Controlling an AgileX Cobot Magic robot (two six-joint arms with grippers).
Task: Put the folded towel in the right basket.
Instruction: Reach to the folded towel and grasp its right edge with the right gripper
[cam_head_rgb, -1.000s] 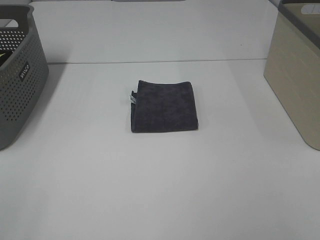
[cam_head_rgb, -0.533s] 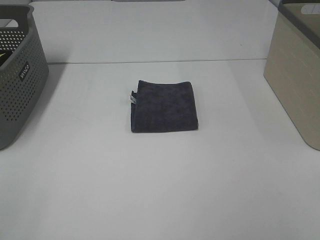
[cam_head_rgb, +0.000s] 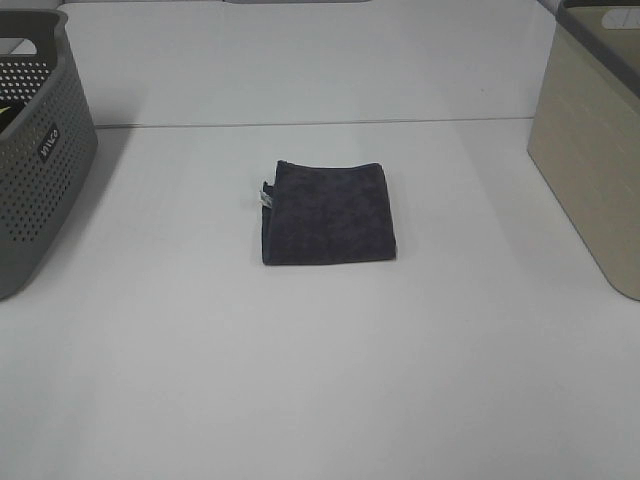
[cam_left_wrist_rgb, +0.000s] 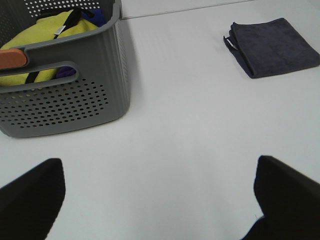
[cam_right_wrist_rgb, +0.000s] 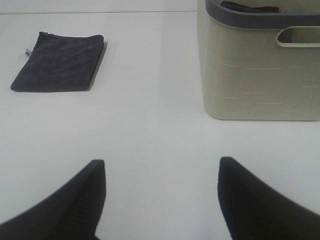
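Note:
A dark folded towel (cam_head_rgb: 328, 212) lies flat in the middle of the white table; it also shows in the left wrist view (cam_left_wrist_rgb: 272, 46) and the right wrist view (cam_right_wrist_rgb: 57, 61). The beige right basket (cam_head_rgb: 592, 150) stands at the table's right edge, also in the right wrist view (cam_right_wrist_rgb: 260, 65). My left gripper (cam_left_wrist_rgb: 160, 197) is open and empty, far from the towel, near the grey basket. My right gripper (cam_right_wrist_rgb: 161, 192) is open and empty, in front of the beige basket. Neither arm shows in the exterior view.
A grey perforated basket (cam_head_rgb: 35, 150) stands at the left edge; in the left wrist view (cam_left_wrist_rgb: 65, 95) it holds yellow and dark cloths. The beige basket holds something dark.

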